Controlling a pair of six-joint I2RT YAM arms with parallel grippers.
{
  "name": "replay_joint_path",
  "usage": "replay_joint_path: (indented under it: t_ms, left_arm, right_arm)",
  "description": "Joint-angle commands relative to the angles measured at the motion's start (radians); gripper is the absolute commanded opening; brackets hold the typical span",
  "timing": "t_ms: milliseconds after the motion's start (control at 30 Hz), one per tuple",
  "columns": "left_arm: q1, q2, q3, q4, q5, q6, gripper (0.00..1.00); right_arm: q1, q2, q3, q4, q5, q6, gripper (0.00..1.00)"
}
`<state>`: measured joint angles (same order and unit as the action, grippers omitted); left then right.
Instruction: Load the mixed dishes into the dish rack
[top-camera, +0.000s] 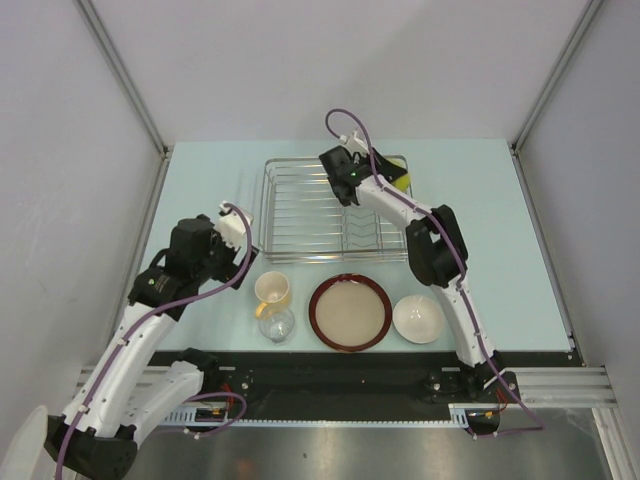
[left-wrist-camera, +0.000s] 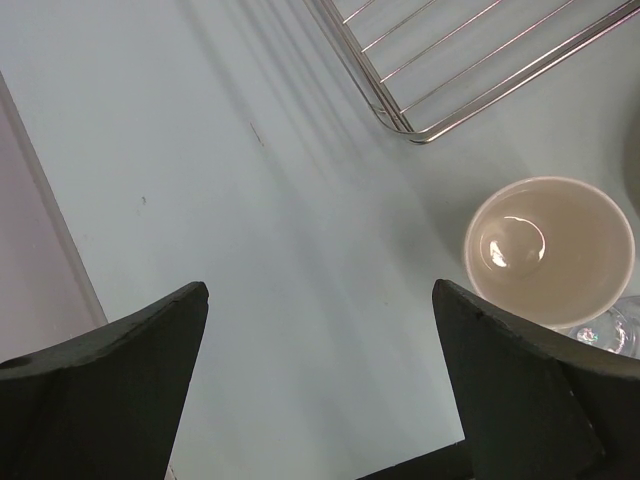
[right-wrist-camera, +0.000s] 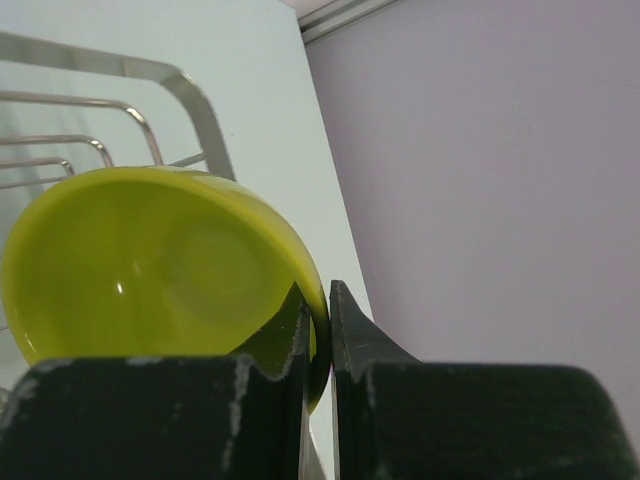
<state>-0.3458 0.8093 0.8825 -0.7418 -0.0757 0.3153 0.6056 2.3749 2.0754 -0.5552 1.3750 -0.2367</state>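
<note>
Dishes stand in a row on the pale table (top-camera: 200, 180) in the top view, just in front of the dish rack (top-camera: 305, 215): a cream-yellow mug (top-camera: 272, 289) with a small clear glass (top-camera: 276, 324) touching its near side, a dark red-brown round dish (top-camera: 318, 312) with a beige middle, and a white bowl (top-camera: 418, 319). The right arm (top-camera: 425, 235) reaches over the rack to its far right corner, where a small lime-green bowl (top-camera: 400, 180) shows beside the wrist. The left arm (top-camera: 190, 255) bends over the table left of the rack. From the left wrist, the left gripper (left-wrist-camera: 320, 290) hangs with its dark fingers spread wide and nothing between them, above bare table; the mug and the edge of the glass lie to the right, a rack corner above. From the right wrist, the right gripper (right-wrist-camera: 318, 300) is pinched on the lime-green bowl's rim, the bowl tipped with its hollow facing the camera and rack wires behind it. Whether the bowl rests on the rack I cannot tell.
</note>
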Motion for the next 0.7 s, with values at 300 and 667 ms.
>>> replay_joint_path:
  t_ms: [300,667]
  left_arm:
    - [0.016,-0.001,0.012,0.025,-0.004,0.014,1.00]
    - [0.018,-0.001,0.042,0.010,-0.002,0.013,1.00]
  right_arm:
    - [0.011,0.081,0.048,-0.017,-0.050,0.100,0.23]
    - [0.046,-0.025,0.130,-0.161,-0.063,0.161,0.74]
